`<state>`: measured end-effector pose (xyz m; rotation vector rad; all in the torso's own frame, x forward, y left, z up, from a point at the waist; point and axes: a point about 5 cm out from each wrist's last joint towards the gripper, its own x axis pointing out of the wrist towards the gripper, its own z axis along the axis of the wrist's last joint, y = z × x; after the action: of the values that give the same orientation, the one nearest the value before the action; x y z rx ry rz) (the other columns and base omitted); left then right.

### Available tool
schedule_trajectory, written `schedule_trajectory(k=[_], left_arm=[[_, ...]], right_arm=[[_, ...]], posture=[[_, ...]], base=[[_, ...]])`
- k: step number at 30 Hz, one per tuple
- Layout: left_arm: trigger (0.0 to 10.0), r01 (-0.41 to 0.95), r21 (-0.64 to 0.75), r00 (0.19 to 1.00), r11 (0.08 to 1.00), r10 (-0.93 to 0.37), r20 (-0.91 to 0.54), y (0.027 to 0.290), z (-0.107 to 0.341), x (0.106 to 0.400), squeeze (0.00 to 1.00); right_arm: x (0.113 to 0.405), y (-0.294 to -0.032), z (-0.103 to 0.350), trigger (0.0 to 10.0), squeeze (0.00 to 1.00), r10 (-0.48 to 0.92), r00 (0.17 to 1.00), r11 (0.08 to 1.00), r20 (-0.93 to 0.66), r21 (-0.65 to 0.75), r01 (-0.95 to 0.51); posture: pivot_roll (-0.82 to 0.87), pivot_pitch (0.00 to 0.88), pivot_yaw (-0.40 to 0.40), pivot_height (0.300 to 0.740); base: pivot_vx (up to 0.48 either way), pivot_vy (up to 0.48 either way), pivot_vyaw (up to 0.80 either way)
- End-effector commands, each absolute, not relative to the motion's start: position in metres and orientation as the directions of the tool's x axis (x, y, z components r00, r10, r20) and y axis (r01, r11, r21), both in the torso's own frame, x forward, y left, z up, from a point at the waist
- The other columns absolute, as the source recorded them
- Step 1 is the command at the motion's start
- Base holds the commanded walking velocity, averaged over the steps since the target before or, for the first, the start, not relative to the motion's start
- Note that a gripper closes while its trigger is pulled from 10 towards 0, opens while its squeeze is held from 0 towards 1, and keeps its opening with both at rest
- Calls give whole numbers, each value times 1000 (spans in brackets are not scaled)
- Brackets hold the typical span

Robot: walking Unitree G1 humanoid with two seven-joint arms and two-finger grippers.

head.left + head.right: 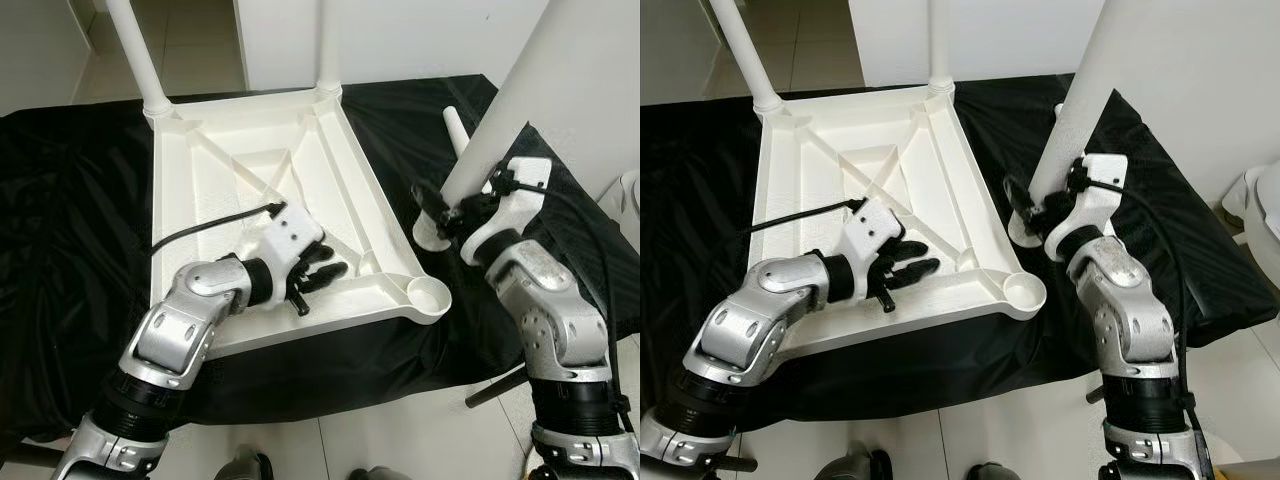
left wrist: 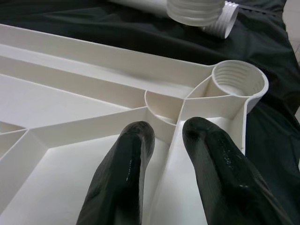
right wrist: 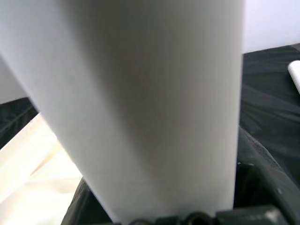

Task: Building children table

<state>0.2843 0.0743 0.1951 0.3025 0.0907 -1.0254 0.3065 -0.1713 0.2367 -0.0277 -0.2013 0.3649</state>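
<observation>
- White plastic tabletop (image 1: 250, 190) lies upside down on a black cloth (image 1: 60, 200), ribbed underside facing up
- Two legs are fitted and stand upright in the far corners: one leg (image 1: 135, 50) at 11 o'clock, the other leg (image 1: 328, 40) at 12 o'clock
- Threaded socket (image 1: 430, 295) at the near corner, 4 o'clock from the tabletop centre, stands empty
- Left gripper (image 1: 318, 278) hovers over the tabletop at 5 o'clock, fingers (image 2: 124, 173) slightly parted with a rib between them, gripping nothing
- Right gripper (image 1: 450, 212) is clamped around a loose table leg (image 1: 540, 90), held tilted, threaded end down, just beside the empty socket at its 1 o'clock
- A further leg (image 1: 455, 128) lies on the cloth behind it
</observation>
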Motion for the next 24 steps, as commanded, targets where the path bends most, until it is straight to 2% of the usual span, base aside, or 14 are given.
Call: schedule_trajectory(k=[1,6,8,13,14,15,16,17,19,20,24], left_arm=[[10000,899,203,431,388,-865,-257,68,186,272,0],[10000,906,205,417,371,-867,-272,65,182,269,0],[10000,914,227,395,336,-865,-311,59,172,266,0],[10000,903,273,416,332,-835,-360,52,158,270,0],[10000,883,300,458,362,-806,-376,49,152,277,0],[10000,883,300,458,362,-806,-376,49,152,277,0],[10000,853,322,514,410,-763,-391,48,148,286,0],[10000,853,322,514,410,-763,-391,48,148,286,0],[10000,804,347,593,483,-697,-402,49,145,301,0],[10000,804,347,593,483,-697,-402,49,145,301,0],[10000,718,393,696,575,-603,-389,58,148,322,0]], right_arm=[[308,-178,243,10000,0,333,920,943,207,-76,-324],[310,-180,243,10000,0,329,923,944,198,-90,-317],[311,-180,243,10000,0,337,922,941,189,-103,-323],[310,-178,241,10000,0,348,918,937,189,-108,-333],[310,-178,241,10000,0,347,919,937,190,-106,-332],[310,-178,241,10000,0,347,919,937,190,-106,-332],[309,-178,241,10000,0,344,919,938,193,-103,-330],[309,-178,241,10000,0,344,919,938,193,-103,-330],[308,-179,242,10000,0,339,920,940,196,-99,-325],[308,-179,242,10000,0,339,920,940,196,-99,-325],[307,-180,243,10000,0,331,922,943,202,-96,-317]], posture=[[-50,77,-4,740],[-50,75,-4,740],[-50,78,-1,740],[-59,81,2,740],[-62,82,4,740],[-62,82,4,740],[-62,82,4,740],[-62,82,4,740],[-75,84,7,740],[-75,84,7,740],[-84,87,9,740]], base=[[0,0,0],[0,0,0],[0,0,0],[0,0,0],[0,0,0],[0,0,0],[0,0,0],[0,0,0],[0,0,0],[0,0,0],[0,0,0]])
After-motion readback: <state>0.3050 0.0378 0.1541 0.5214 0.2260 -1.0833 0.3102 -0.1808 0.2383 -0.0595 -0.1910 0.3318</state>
